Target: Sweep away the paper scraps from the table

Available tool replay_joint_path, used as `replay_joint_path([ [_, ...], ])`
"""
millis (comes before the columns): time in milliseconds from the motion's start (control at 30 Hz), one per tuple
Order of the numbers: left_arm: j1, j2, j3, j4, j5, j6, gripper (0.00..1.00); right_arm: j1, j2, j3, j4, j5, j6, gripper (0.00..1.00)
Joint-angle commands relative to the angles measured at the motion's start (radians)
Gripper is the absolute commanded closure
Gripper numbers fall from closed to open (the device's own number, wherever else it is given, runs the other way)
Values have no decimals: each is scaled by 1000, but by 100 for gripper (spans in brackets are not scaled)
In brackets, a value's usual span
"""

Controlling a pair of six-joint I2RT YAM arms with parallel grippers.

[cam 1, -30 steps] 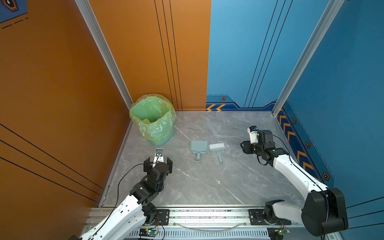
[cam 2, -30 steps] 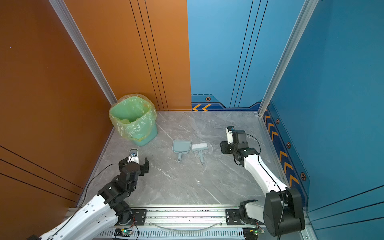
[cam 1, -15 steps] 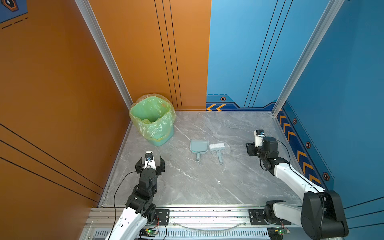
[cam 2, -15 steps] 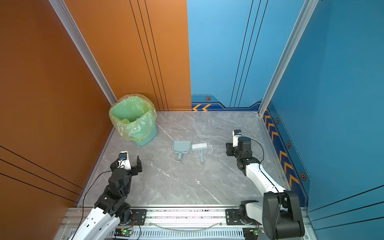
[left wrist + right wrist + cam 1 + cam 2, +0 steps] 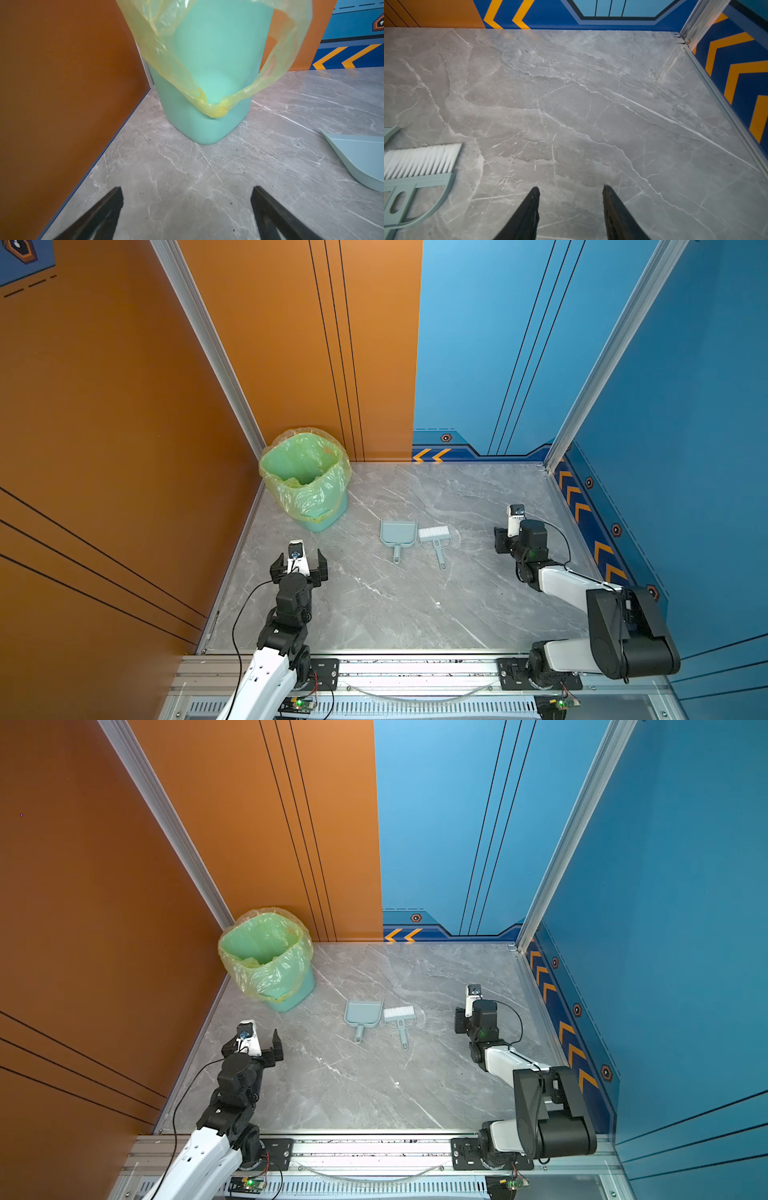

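Table (image 5: 374, 614) shows no large scraps, only small dark specks near the bin. One tiny white fleck (image 5: 437, 604) sits mid-surface, too small to tell if it is paper. Bin (image 5: 328, 518) with its bag (image 5: 305, 485) stands in the far left corner, and its contents cannot be made out. Dustpan (image 5: 398, 533) and brush (image 5: 434, 537) lie flat just beside each other, handles toward the robot, neither held. Left gripper (image 5: 298, 561) hovers low in front of the bin, jaws spread wide with nothing between. Right gripper (image 5: 571, 188) is near the right side, well apart from the brush, jaws partly spread and empty. Judgement: sweeping looks finished or all but finished, with the tools parked. The next move likely calls only for checking the fleck and, if it is paper, retaking both handles from above. Room: the middle and near half of the marble are open for either arm. It is tighter on the left, where the orange wall (image 5: 62, 83) and the bin crowd the left gripper. The right rail (image 5: 724, 108) runs close beside the right arm.
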Motion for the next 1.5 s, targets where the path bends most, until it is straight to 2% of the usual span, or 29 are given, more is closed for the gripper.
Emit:
replay_joint_path([
  [0, 33, 22, -18, 79, 69, 3, 2, -7, 22, -3, 111, 39, -25, 49],
  [100, 58, 50, -26, 130, 105, 3, 2, -20, 74, -28, 217, 52, -16, 49],
  [333, 101, 118, -47, 234, 144, -10, 2, -50, 86, -31, 233, 29, 17, 48],
  [500, 124, 199, -56, 325, 182, -33, 2, -46, 88, -44, 255, 58, 20, 48],
  [633, 130, 279, -44, 379, 199, -29, 2, -41, 128, -111, 419, 88, 28, 48],
  [1067, 146, 519, 3, 542, 257, -9, 2, -40, 119, -109, 395, 94, 25, 46],
  [1300, 148, 714, 48, 709, 293, -25, 2, -40, 119, -108, 394, 93, 26, 42],
  [1467, 148, 779, 70, 761, 299, -22, 2, -40, 119, -108, 395, 93, 26, 39],
])
